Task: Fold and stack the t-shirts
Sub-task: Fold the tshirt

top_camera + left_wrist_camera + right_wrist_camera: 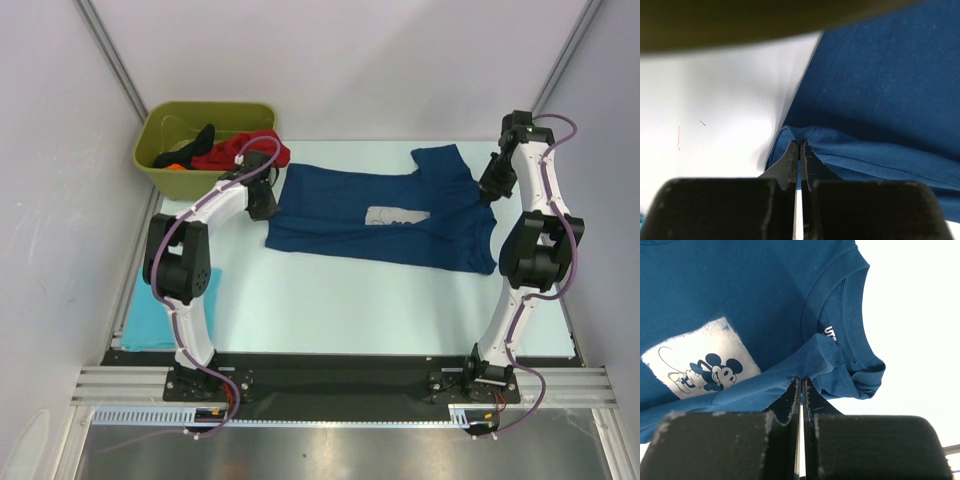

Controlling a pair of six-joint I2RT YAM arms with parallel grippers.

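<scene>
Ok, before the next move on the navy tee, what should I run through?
1. Left pincer shut on the navy t-shirt edge: ok.
2. Right pincer shut on cloth beside the collar: ok.
3. Chest print facing up: ok.
4. Turquoise t-shirt apart from the navy one: ok.
5. Olive-green bin clear of the left pincer: cannot tell; its rim looms close.

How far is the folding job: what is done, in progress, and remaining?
Done: maybe the turquoise t-shirt, lying flat at the table's left edge; folded or not, I cannot tell. In hand: the navy t-shirt, partly folded, pinched by the left pincer at the hem end and the right pincer beside the collar. Left: the red garment and black garment in the green bin.
</scene>
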